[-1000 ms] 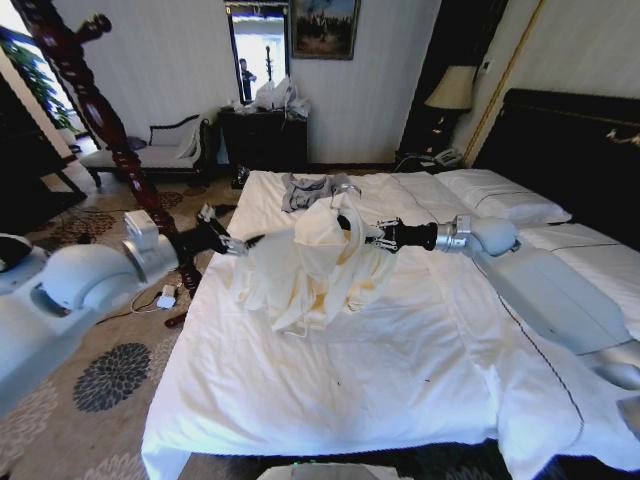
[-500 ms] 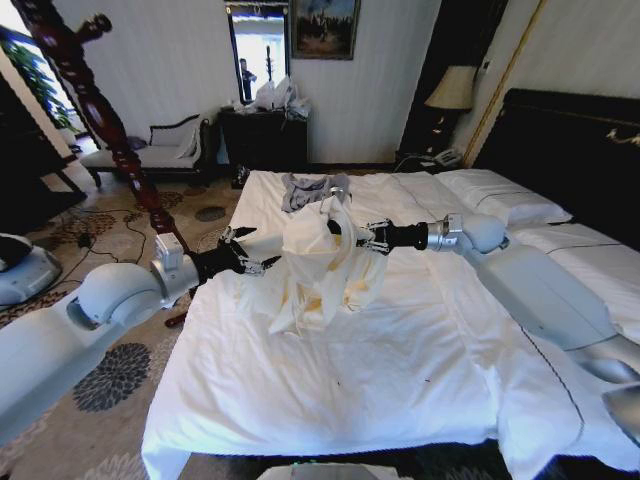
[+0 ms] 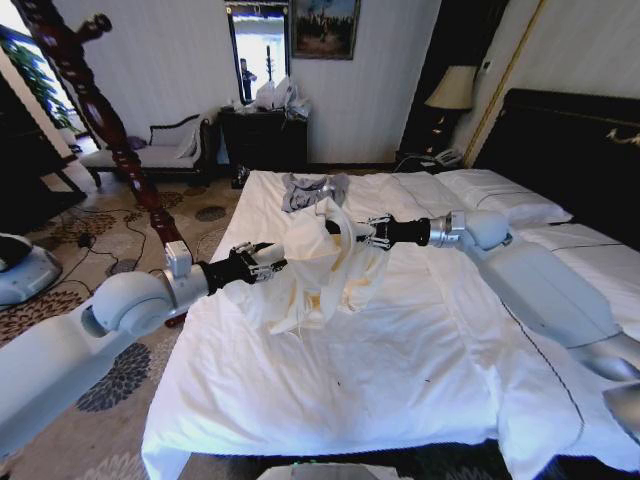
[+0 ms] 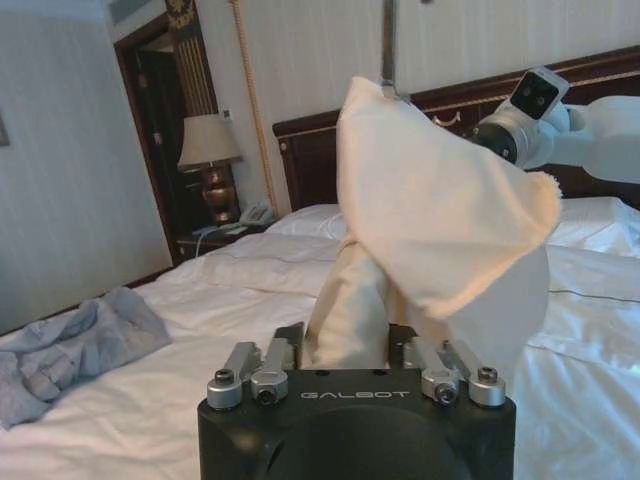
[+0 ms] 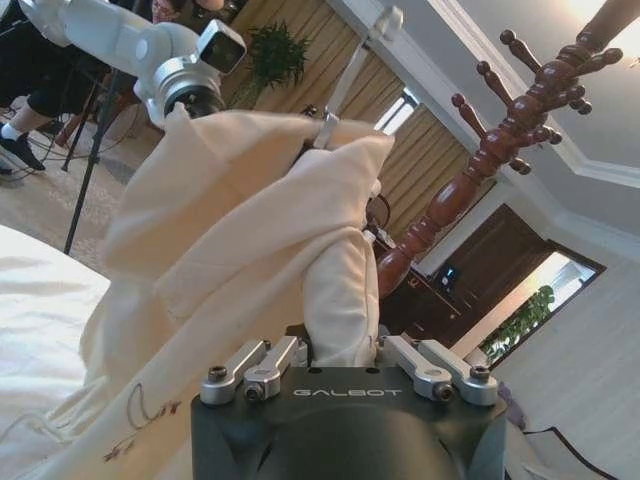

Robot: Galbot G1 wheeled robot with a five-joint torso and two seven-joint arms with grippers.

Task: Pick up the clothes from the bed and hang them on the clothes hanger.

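Jaws of the left gripper (image 3: 268,268) are closing on, and those of the right gripper (image 3: 362,234) pinch, the cream shirt (image 3: 318,262), held above the bed (image 3: 330,390) toward its far edge. The hanger's silver hook (image 4: 388,45) pokes out on top, apparently already inside; next, carrying it needs a steady lift.

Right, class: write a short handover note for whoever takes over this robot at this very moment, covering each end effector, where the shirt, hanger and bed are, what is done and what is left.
Left end effector: closing on the cream shirt, from the bed's left side.
Right end effector: shut on the shirt from the opposite side.
Shirt: bunched and lifted between both arms over the bed, lower folds trailing on the sheet.
Hanger: a silver wire hook sticks out of the top of the shirt; its shoulders are hidden by fabric.
Done: shirt picked up.
Left: hanging it up.
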